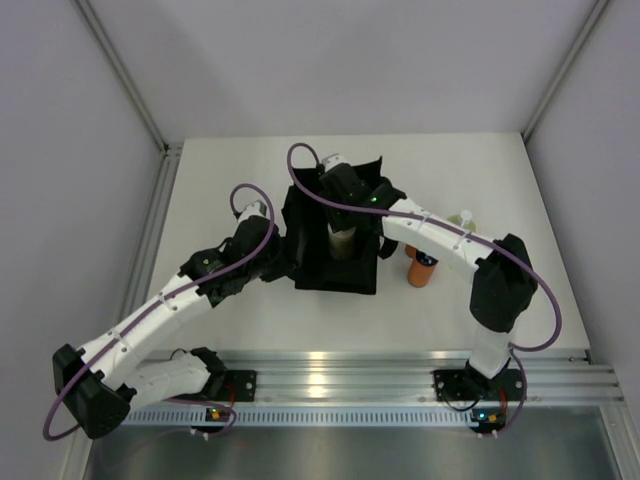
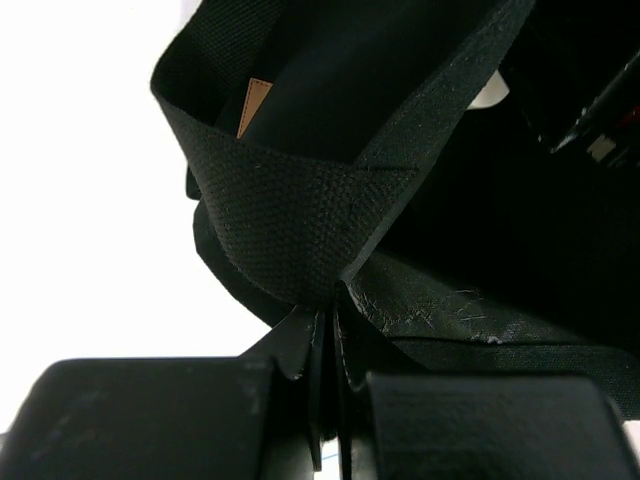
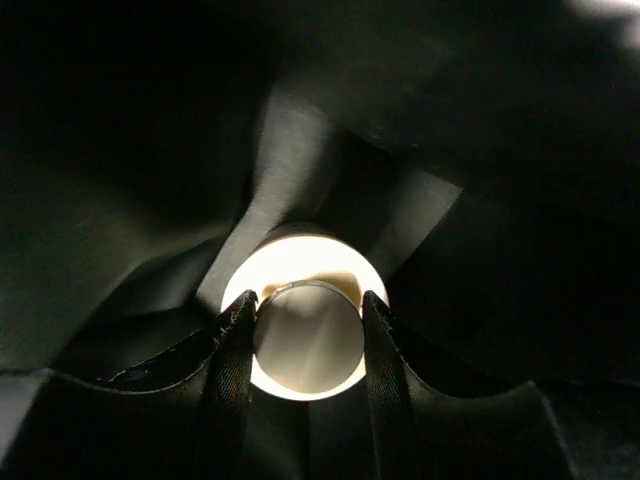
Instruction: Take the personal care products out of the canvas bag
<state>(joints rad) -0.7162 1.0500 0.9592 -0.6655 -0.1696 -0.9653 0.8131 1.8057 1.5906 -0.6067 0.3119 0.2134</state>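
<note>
The black canvas bag (image 1: pixel 335 270) stands at mid table with its mouth open. My left gripper (image 1: pixel 283 262) is shut on the bag's left rim; the left wrist view shows the black fabric (image 2: pixel 300 220) pinched between the jaws. My right gripper (image 1: pixel 343 225) reaches down into the bag and is shut on the cap of the beige cylinder bottle (image 1: pixel 343 243), which also shows in the right wrist view (image 3: pixel 307 335) with a finger on each side. An orange bottle with a dark cap (image 1: pixel 422 268) stands on the table right of the bag. A yellow-green bottle (image 1: pixel 463 220) shows partly behind my right arm.
The white table (image 1: pixel 230 180) is walled by grey panels at left, right and back. An aluminium rail (image 1: pixel 340 375) carries both arm bases at the near edge. My right forearm passes over the bottles right of the bag.
</note>
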